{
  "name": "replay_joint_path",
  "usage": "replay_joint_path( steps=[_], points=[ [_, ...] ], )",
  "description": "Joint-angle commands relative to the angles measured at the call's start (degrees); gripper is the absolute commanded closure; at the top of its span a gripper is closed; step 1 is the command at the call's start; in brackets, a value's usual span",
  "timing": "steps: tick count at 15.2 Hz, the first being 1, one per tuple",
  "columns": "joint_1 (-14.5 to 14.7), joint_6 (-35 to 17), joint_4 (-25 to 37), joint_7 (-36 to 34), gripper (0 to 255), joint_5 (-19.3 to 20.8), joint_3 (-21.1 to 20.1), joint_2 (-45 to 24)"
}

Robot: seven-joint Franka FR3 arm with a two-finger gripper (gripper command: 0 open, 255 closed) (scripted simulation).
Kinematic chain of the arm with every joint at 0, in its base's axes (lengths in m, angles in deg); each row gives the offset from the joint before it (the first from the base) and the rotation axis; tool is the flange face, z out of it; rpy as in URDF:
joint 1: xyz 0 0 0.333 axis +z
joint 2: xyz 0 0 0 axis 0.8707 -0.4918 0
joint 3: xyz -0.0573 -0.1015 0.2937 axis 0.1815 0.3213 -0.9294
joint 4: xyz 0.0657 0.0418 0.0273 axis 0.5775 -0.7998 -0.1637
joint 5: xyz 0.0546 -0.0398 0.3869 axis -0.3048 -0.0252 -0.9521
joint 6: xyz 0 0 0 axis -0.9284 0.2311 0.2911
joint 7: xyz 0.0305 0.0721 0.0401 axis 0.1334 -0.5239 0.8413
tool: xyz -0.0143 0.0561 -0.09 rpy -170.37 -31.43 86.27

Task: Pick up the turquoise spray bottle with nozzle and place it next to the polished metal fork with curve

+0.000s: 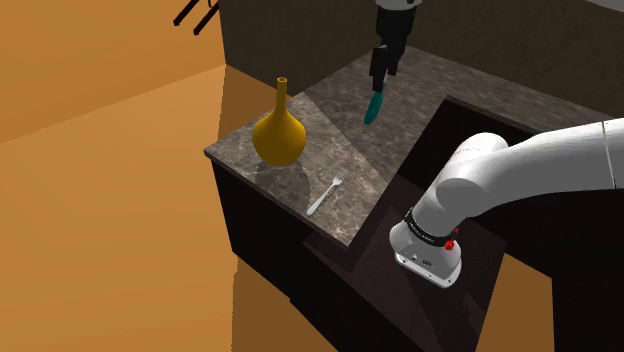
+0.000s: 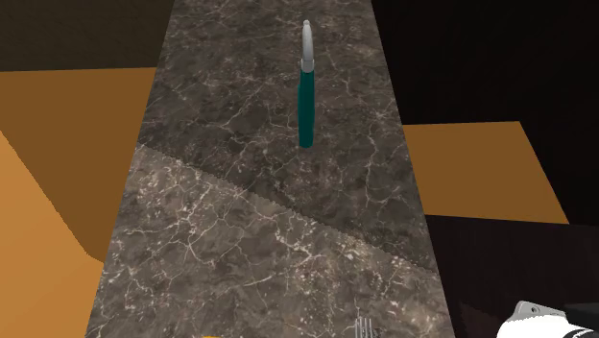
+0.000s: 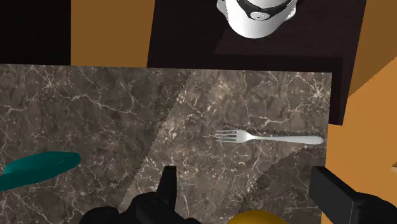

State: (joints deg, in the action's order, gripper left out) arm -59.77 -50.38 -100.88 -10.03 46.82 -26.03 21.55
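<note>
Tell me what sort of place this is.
Probably a home kitchen: a dark, marbled countertop sits over dark cabinet fronts. A silvery fork lies on it, and a yellow vase stands nearby.

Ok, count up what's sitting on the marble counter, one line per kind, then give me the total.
turquoise spray bottle: 1
metal fork: 1
mustard-yellow vase: 1
Total: 3

i see a mustard-yellow, round-bellied vase with a narrow neck (image 1: 279, 132) left of centre in the shoulder view, upright on the dark veined marble counter (image 1: 330, 130).
</note>
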Motion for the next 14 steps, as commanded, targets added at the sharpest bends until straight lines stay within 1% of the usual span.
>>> replay_joint_path(
  steps=[1,7,14],
  points=[
    [0.00,0.00,0.00,0.00,0,0.00,0.00,0.00],
    [-5.24,-9.17,2.19,-8.29,0,1.27,2.05,-9.84],
    [-10.77,-17.73,6.73,-17.36,0,2.41,5.19,-20.94]
  ],
)
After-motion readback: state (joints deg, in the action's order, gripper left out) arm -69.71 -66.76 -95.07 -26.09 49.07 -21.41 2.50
